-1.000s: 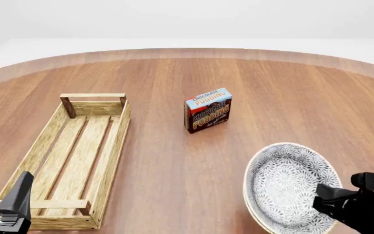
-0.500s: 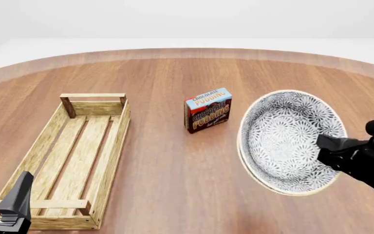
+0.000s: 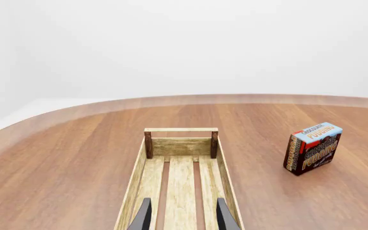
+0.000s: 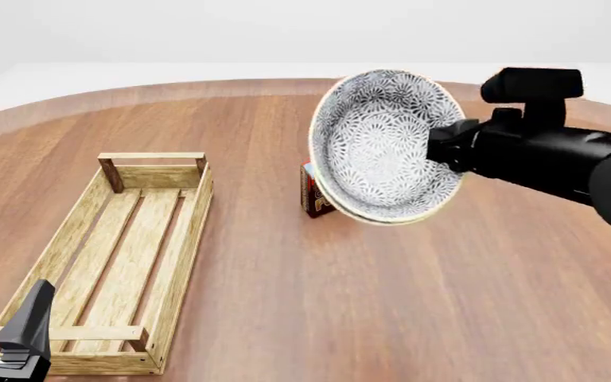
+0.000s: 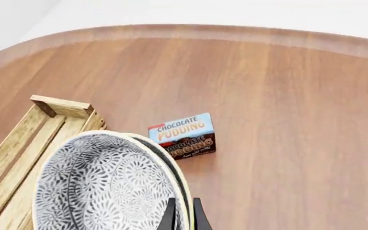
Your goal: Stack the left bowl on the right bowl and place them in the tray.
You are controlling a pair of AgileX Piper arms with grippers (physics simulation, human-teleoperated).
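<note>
- Since the earlier front frames my right gripper (image 4: 444, 151) has carried the stacked bowls (image 4: 385, 147) up from low at the table's near right and leftward; they now hang high over the table, tipped on edge with the patterned inside facing the front camera and covering most of the pudding box (image 4: 317, 199).
- My right gripper is clamped on the rim of the stack: the right wrist view shows its two thin fingertips pinching the edge where one bowl nests in the other.
- My left gripper (image 4: 13, 338) sits at the near end of the tray (image 4: 125, 239), apart from the bowls. In the left wrist view its fingers (image 3: 144, 215) stand with a gap between them and nothing held.
- The tray lies on the table's left side, running away from me, and nothing sits on its slats.
- As I judge it, stacking is done and I am mid-carry towards the tray.
- The next move calls for more leftward travel until the stack is over the slats, levelling the bowls, lowering between the side walls, then releasing.
- The tilt is the risk: the inner bowl could slip out if my pinch loosens.
- The box reads "CHOCOLATE PUDDING" twice, on its blue top band and brown front; the smaller print is unreadable.
</note>
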